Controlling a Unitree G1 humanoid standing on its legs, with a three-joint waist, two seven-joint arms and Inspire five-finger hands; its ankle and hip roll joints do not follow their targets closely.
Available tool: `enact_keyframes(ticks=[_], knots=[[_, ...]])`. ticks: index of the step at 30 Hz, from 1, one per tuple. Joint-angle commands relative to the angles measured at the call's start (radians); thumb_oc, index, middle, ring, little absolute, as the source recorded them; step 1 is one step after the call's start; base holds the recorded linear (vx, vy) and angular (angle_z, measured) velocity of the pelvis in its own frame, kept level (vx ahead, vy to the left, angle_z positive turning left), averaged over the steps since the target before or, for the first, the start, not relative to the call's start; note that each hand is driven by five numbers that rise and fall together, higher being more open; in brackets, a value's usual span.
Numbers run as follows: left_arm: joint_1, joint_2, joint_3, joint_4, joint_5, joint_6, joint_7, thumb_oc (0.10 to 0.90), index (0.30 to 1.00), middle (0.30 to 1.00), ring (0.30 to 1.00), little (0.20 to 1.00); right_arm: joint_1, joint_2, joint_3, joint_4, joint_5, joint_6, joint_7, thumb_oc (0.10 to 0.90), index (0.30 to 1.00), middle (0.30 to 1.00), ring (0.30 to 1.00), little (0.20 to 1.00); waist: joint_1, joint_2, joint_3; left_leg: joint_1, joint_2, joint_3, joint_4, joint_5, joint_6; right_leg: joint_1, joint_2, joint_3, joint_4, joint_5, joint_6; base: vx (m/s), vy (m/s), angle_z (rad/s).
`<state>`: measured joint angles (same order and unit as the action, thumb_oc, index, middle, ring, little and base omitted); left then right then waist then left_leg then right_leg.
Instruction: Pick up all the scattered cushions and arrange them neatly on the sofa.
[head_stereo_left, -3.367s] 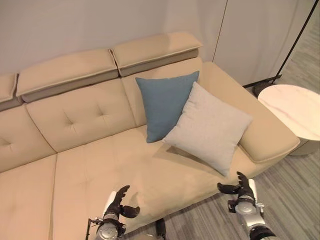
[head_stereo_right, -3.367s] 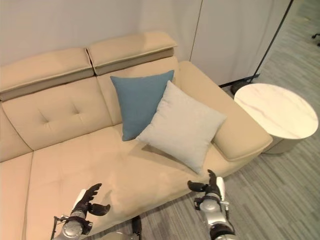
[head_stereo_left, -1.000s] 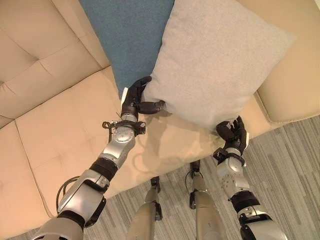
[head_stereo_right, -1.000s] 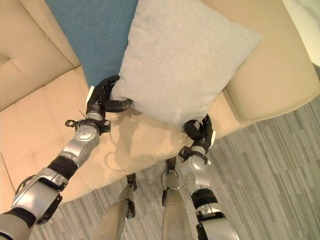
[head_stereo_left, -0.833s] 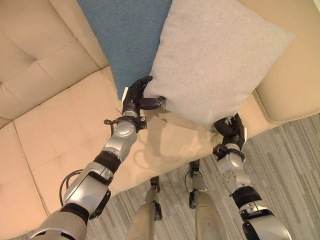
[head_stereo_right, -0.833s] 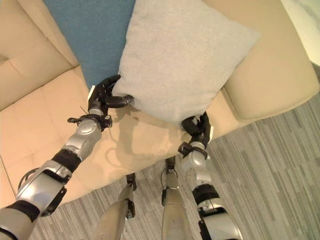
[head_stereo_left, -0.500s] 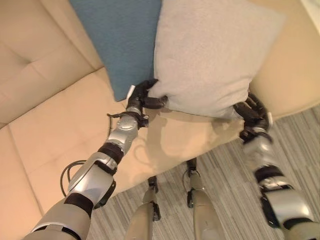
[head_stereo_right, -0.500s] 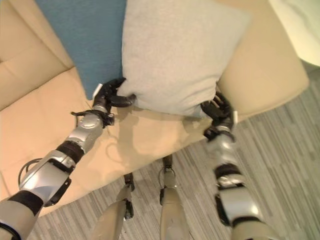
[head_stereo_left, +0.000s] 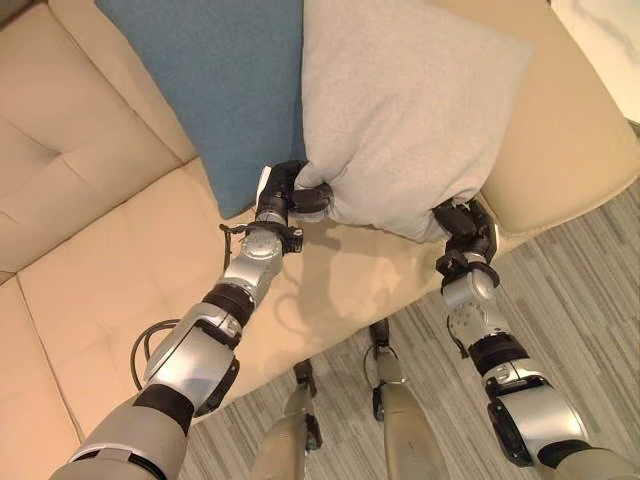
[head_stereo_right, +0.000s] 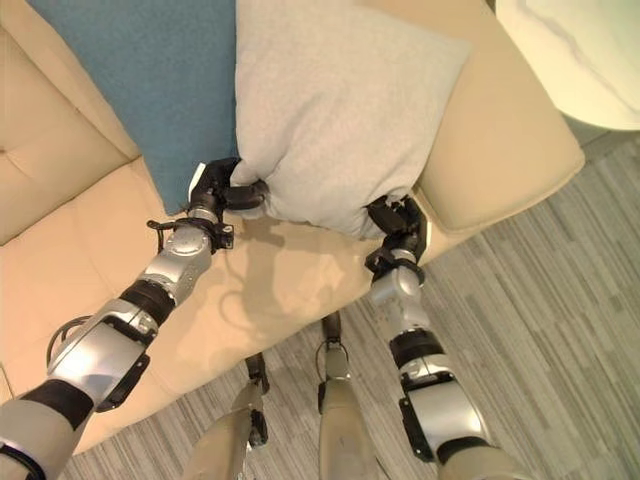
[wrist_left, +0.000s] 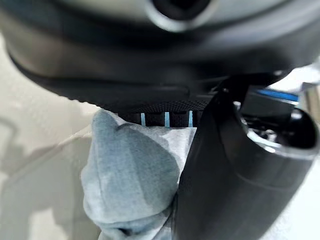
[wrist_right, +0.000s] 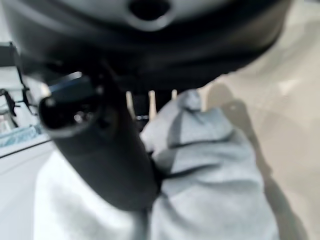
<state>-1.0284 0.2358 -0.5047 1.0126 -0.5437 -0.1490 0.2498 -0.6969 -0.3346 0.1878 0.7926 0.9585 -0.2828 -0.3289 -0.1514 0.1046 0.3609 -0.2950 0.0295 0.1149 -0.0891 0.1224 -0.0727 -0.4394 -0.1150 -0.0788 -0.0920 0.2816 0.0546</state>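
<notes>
Whereas half a second ago the grey cushion (head_stereo_left: 405, 110) was spread flatter between two wider-set arms, its lower edge is now bunched and the right hand (head_stereo_left: 462, 228) has come in nearer the left hand (head_stereo_left: 287, 193). Both hands are clamped on that lower edge, one at each bottom corner: the left wrist view shows the thumb (wrist_left: 220, 170) pressed over a gathered fold of grey cloth (wrist_left: 131, 180), and the right wrist view shows the same pinch, thumb (wrist_right: 107, 150) over crumpled fabric. Lifted at its lower edge, the cushion leans back over the beige sofa (head_stereo_left: 90, 250), overlapping the blue cushion (head_stereo_left: 215, 80) on its left side and lying against the sofa's armrest (head_stereo_left: 570, 140) on its right. Open seat lies to the left of the left arm, striped grey carpet (head_stereo_left: 590, 300) runs along the sofa's front edge, and a white round table (head_stereo_right: 560, 50) stands just beyond the armrest.
</notes>
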Motion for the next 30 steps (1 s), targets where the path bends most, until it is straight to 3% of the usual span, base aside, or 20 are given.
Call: enact_keyframes(ticks=[1, 7, 8, 12, 15, 17, 21, 22, 23, 24, 25, 26, 27, 28, 29, 30], knots=[[-0.159, -0.206, -0.127, -0.092, 0.131, -0.110, -0.026, 0.400, 0.300, 0.300, 0.300, 0.300, -0.160, 0.085, 0.120, -0.101, -0.130, -0.028, 0.144, 0.400, 0.300, 0.300, 0.300, 0.300, 0.002, 0.082, -0.106, 0.025, 0.097, 0.008, 0.002, -0.032, -0.111, 0.103, -0.100, -0.014, 0.005, -0.118, 0.203, 0.02, 0.053, 0.02], [-0.091, -0.128, -0.114, -0.265, 0.209, -0.118, 0.011, 0.400, 0.300, 0.300, 0.300, 0.300, -0.010, 0.045, 0.068, -0.171, -0.159, -0.020, 0.158, 0.400, 0.300, 0.300, 0.300, 0.300, 0.020, 0.086, -0.153, 0.134, 0.080, 0.010, 0.002, -0.077, -0.077, 0.201, -0.112, -0.021, 0.005, -0.137, 0.207, 0.08, 0.080, -0.01], [-0.040, -0.088, -0.085, -0.363, 0.205, -0.124, 0.012, 0.400, 0.300, 0.300, 0.300, 0.300, 0.036, 0.040, 0.029, -0.188, -0.174, -0.019, 0.159, 0.400, 0.300, 0.300, 0.300, 0.300, 0.037, 0.095, -0.183, 0.204, 0.066, 0.014, 0.002, -0.107, -0.057, 0.261, -0.123, -0.029, 0.005, -0.151, 0.207, 0.09, 0.144, -0.08], [0.031, -0.008, -0.058, -0.517, 0.280, -0.119, 0.007, 0.400, 0.300, 0.300, 0.300, 0.300, 0.139, 0.061, -0.044, -0.292, -0.210, -0.005, 0.158, 0.400, 0.300, 0.300, 0.300, 0.300, 0.063, 0.110, -0.236, 0.315, 0.010, 0.019, 0.002, -0.153, -0.012, 0.361, -0.175, -0.047, 0.005, -0.148, 0.207, 0.11, 0.224, -0.06], [0.088, 0.043, -0.028, -0.652, 0.289, -0.122, -0.013, 0.400, 0.300, 0.300, 0.300, 0.300, 0.214, 0.048, -0.085, -0.372, -0.264, 0.011, 0.159, 0.400, 0.300, 0.300, 0.300, 0.300, 0.071, 0.126, -0.272, 0.358, -0.033, 0.010, 0.002, -0.159, 0.005, 0.381, -0.224, -0.078, 0.072, -0.109, 0.207, 0.00, 0.209, 0.10], [0.115, 0.066, -0.021, -0.722, 0.319, -0.121, -0.025, 0.400, 0.300, 0.300, 0.300, 0.300, 0.246, 0.063, -0.099, -0.422, -0.288, 0.000, 0.151, 0.400, 0.300, 0.300, 0.300, 0.300, 0.081, 0.133, -0.275, 0.375, -0.045, -0.004, 0.002, -0.158, 0.023, 0.377, -0.235, -0.111, 0.188, -0.159, 0.207, -0.12, 0.132, 0.27], [0.115, 0.066, -0.021, -0.722, 0.319, -0.121, -0.025, 0.400, 0.300, 0.300, 0.300, 0.300, 0.246, 0.063, -0.098, -0.422, -0.288, 0.000, 0.151, 0.400, 0.300, 0.300, 0.300, 0.300, 0.080, 0.133, -0.275, 0.375, -0.045, -0.004, 0.002, -0.158, 0.023, 0.377, -0.235, -0.111, 0.188, -0.159, 0.207, -0.02, 0.017, 0.16], [0.111, 0.068, -0.030, -0.739, 0.330, -0.119, -0.026, 0.400, 0.300, 0.300, 0.300, 0.300, 0.268, 0.071, -0.101, -0.457, -0.286, -0.004, 0.154, 0.400, 0.300, 0.300, 0.300, 0.300, 0.070, 0.126, -0.273, 0.377, -0.052, -0.024, 0.002, -0.157, 0.033, 0.391, -0.211, -0.077, 0.251, -0.215, 0.207, -0.16, 0.050, 0.01], [0.131, 0.087, -0.029, -0.821, 0.326, -0.119, -0.017, 0.400, 0.300, 0.300, 0.300, 0.300, 0.280, 0.105, -0.101, -0.518, -0.258, -0.049, 0.135, 0.400, 0.300, 0.300, 0.300, 0.300, 0.057, 0.104, -0.288, 0.369, -0.061, -0.124, 0.002, -0.116, 0.053, 0.421, 0.003, 0.099, 0.381, -0.375, 0.155, -0.36, -0.088, 0.24], [0.204, 0.113, 0.016, -0.942, 0.329, -0.108, -0.020, 0.400, 0.300, 0.300, 0.300, 0.300, 0.314, 0.097, -0.101, -0.571, -0.307, -0.080, 0.109, 0.400, 0.300, 0.300, 0.300, 0.300, 0.115, 0.049, -0.319, 0.325, -0.087, -0.195, 0.002, -0.076, 0.052, 0.501, 0.091, 0.085, 0.270, -0.437, 0.053, -0.48, -0.256, 1.35], [0.240, 0.139, 0.028, -0.996, 0.305, -0.113, -0.027, 0.400, 0.300, 0.300, 0.300, 0.300, 0.324, 0.104, -0.104, -0.590, -0.312, -0.089, 0.100, 0.400, 0.300, 0.300, 0.300, 0.300, 0.140, 0.022, -0.310, 0.287, -0.085, -0.237, 0.002, -0.032, 0.029, 0.501, 0.115, 0.068, 0.255, -0.443, 0.034, -0.48, -0.343, 1.79], [0.239, 0.135, 0.026, -1.015, 0.298, -0.117, -0.036, 0.400, 0.300, 0.300, 0.300, 0.300, 0.310, 0.097, -0.099, -0.586, -0.321, -0.088, 0.103, 0.400, 0.300, 0.300, 0.300, 0.300, 0.143, 0.018, -0.315, 0.245, -0.078, -0.256, 0.002, -0.011, 0.009, 0.490, 0.127, 0.054, 0.231, -0.427, 0.035, -0.46, -0.258, 1.60], [0.244, 0.141, 0.042, -1.054, 0.294, -0.124, -0.030, 0.400, 0.300, 0.300, 0.300, 0.300, 0.287, 0.087, -0.092, -0.582, -0.345, -0.093, 0.091, 0.400, 0.300, 0.300, 0.300, 0.300, 0.172, 0.007, -0.297, 0.186, -0.071, -0.278, 0.002, 0.047, -0.028, 0.491, 0.135, 0.025, 0.203, -0.422, 0.022, -0.28, -0.128, 0.98], [0.245, 0.141, 0.043, -1.055, 0.294, -0.123, -0.030, 0.400, 0.300, 0.300, 0.300, 0.300, 0.286, 0.086, -0.091, -0.581, -0.345, -0.094, 0.091, 0.400, 0.300, 0.300, 0.300, 0.300, 0.168, 0.006, -0.302, 0.184, -0.074, -0.281, 0.002, 0.041, -0.029, 0.493, 0.133, 0.022, 0.199, -0.426, 0.021, -0.49, -0.050, 0.80], [0.264, 0.145, 0.058, -1.094, 0.306, -0.137, -0.011, 0.400, 0.300, 0.300, 0.300, 0.300, 0.257, 0.075, -0.094, -0.613, -0.364, -0.110, 0.056, 0.400, 0.300, 0.300, 0.300, 0.300, 0.178, -0.009, -0.263, 0.104, -0.071, -0.240, 0.009, 0.082, -0.059, 0.471, 0.121, -0.028, 0.172, -0.403, 0.019, -0.48, 0.028, 1.11], [0.298, 0.130, 0.063, -1.104, 0.292, -0.143, -0.011, 0.400, 0.300, 0.300, 0.300, 0.300, 0.246, 0.076, -0.090, -0.619, -0.367, -0.112, 0.044, 0.400, 0.300, 0.300, 0.300, 0.300, 0.175, -0.022, -0.257, 0.110, -0.053, -0.158, 0.025, 0.053, -0.039, 0.456, 0.101, -0.071, 0.161, -0.385, 0.034, -0.74, 0.050, 1.52]])
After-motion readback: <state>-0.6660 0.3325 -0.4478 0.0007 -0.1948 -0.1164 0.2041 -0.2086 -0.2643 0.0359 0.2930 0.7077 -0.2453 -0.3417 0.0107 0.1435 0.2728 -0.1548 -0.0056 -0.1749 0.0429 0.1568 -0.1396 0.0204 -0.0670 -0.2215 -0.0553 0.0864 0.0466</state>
